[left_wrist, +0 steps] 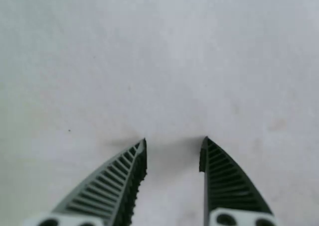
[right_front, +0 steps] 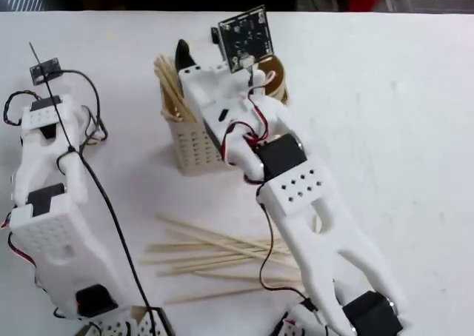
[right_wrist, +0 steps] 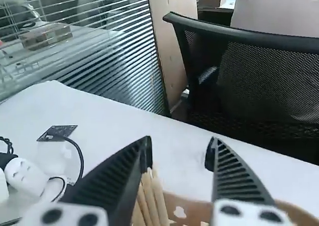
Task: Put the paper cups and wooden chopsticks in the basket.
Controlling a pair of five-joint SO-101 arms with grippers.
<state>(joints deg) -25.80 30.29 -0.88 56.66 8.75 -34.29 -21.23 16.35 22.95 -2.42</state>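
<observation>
A white slotted basket [right_front: 194, 149] stands at the table's middle back. Several wooden chopsticks [right_front: 170, 92] stand upright in it, and a brown paper cup [right_front: 276, 78] shows at its far side under the wrist camera. More chopsticks [right_front: 222, 251] lie loose on the table in front. My right gripper [right_wrist: 177, 156] hovers open just above the basket, with chopstick tips [right_wrist: 148, 193] and the cup's rim [right_wrist: 182, 211] below its jaws and nothing held. My left gripper [left_wrist: 172, 146] is open over bare table, well left of the basket.
The left arm [right_front: 48, 166] sits folded at the table's left with a black cable [right_front: 96, 180] trailing along it. A small circuit board [right_wrist: 57, 132] and cable are mounted on its wrist. A black mesh chair [right_wrist: 239, 76] stands beyond the far edge.
</observation>
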